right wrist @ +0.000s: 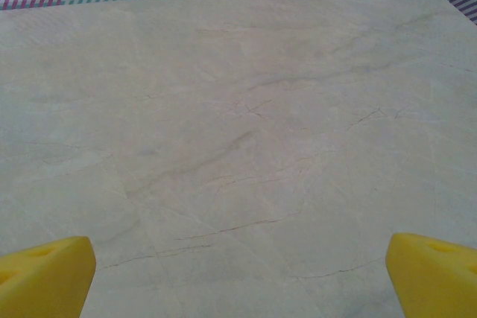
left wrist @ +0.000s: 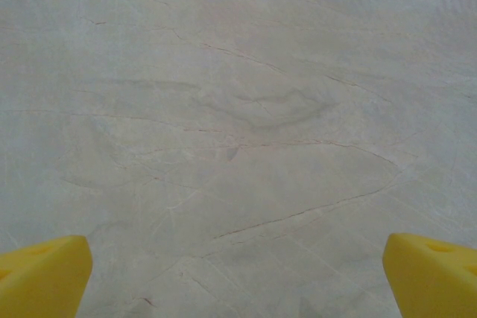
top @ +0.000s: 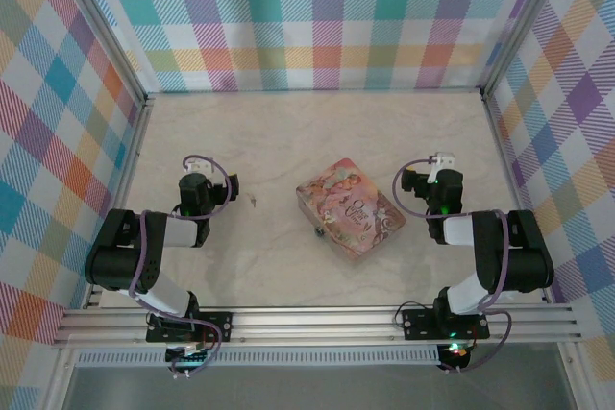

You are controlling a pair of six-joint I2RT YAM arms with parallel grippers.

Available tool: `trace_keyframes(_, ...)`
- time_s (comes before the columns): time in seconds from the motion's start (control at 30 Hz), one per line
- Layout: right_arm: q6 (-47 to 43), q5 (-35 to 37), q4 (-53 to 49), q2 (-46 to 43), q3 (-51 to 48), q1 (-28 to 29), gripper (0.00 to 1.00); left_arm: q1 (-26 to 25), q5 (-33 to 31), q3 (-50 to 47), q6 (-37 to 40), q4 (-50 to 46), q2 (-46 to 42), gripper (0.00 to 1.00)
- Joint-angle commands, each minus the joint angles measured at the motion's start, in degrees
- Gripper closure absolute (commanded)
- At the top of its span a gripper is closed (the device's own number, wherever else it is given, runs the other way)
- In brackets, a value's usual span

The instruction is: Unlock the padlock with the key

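Observation:
The pink illustrated tin (top: 348, 206) lies at the middle of the table. The padlock (top: 319, 229) is a tiny dark speck at the tin's near left edge. The key (top: 254, 202) is a thin dark sliver on the bare tabletop, left of the tin. My left gripper (top: 198, 170) sits to the left of the key, folded back over its arm. My right gripper (top: 438, 166) sits to the right of the tin. In both wrist views the yellow fingertips (left wrist: 45, 273) (right wrist: 45, 273) stand wide apart, with nothing but marbled tabletop between them: left gripper (left wrist: 238, 277), right gripper (right wrist: 238, 277).
Plaid walls (top: 327, 16) close in the table at the back and on both sides. An aluminium rail (top: 317, 322) runs along the near edge by the arm bases. Open marbled tabletop (top: 317, 132) stretches behind the tin.

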Motion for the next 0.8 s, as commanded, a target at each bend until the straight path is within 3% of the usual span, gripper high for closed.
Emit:
trace_keyframes(0.0, -0.2, 0.4, 2.5, 0.1, 0.2, 0.3, 0.00, 0.7, 0.6, 1.1, 0.7, 0.0, 0.0, 0.00)
trace_keyframes(0.3, 0.1, 1.6, 1.8, -0.7, 0.4, 0.4, 0.00, 0.7, 0.6, 0.8, 0.6, 0.2, -0.2, 0.00)
trace_keyframes(0.43, -1.2, -0.1, -0.4, -4.4, 0.0, 0.6, 0.00, 0.7, -0.9, 6.5, 0.1, -12.3, -4.1, 0.00)
trace_keyframes(0.53, 0.8, 3.3, -14.7, -11.2, 4.4, 0.4, 0.00, 0.6, -0.4, 10.5, 0.6, -20.6, -6.7, 0.00)
trace_keyframes(0.6, 1.8, 2.1, -18.6, -14.8, 6.1, 0.5, 0.00, 0.3, -1.7, 11.2, -0.1, -22.4, -8.6, 0.00)
trace_keyframes(0.77, 10.5, -0.6, -34.4, -21.8, 12.7, 0.4, 0.00, 0.6, 2.2, 15.7, -7.8, -29.4, -14.3, 0.00)
